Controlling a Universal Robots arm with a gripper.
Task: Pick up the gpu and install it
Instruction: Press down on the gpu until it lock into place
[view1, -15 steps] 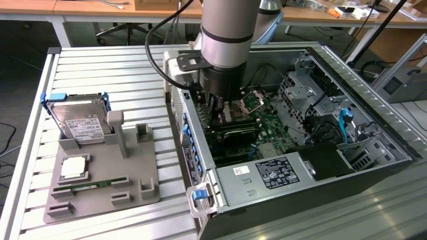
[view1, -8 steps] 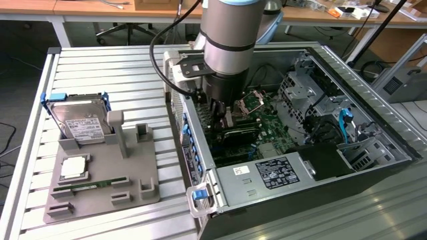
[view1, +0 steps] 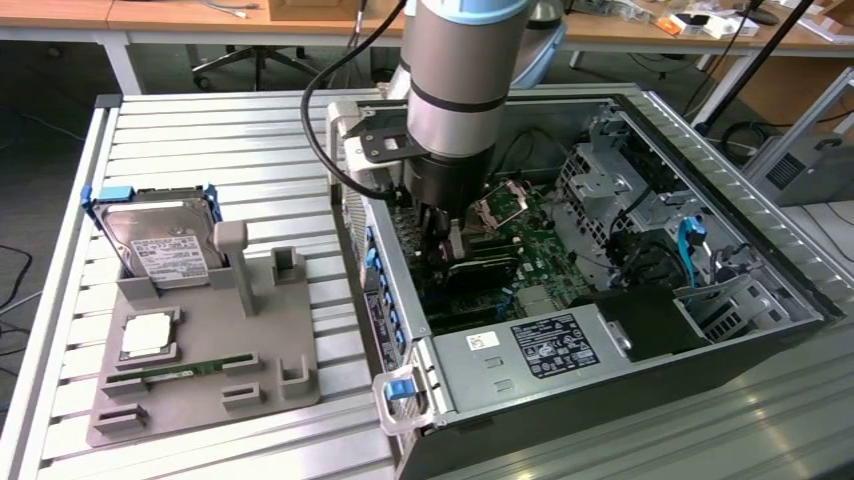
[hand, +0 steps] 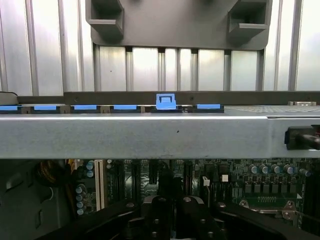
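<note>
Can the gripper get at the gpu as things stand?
Probably yes: the gripper is shut and already down inside the open case, right above the gpu on the motherboard, and nothing stands between them.

A silver hard drive (view1: 163, 250) stands in the grey fixture tray (view1: 200, 395) beside the open computer case (view1: 747, 250).

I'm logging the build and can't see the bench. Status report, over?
Claw shut, down inside the open computer case. Gpu edge-on beneath it, at the motherboard. Whether the claw grips it, can't tell. Hard drive on its holder outside.
</note>
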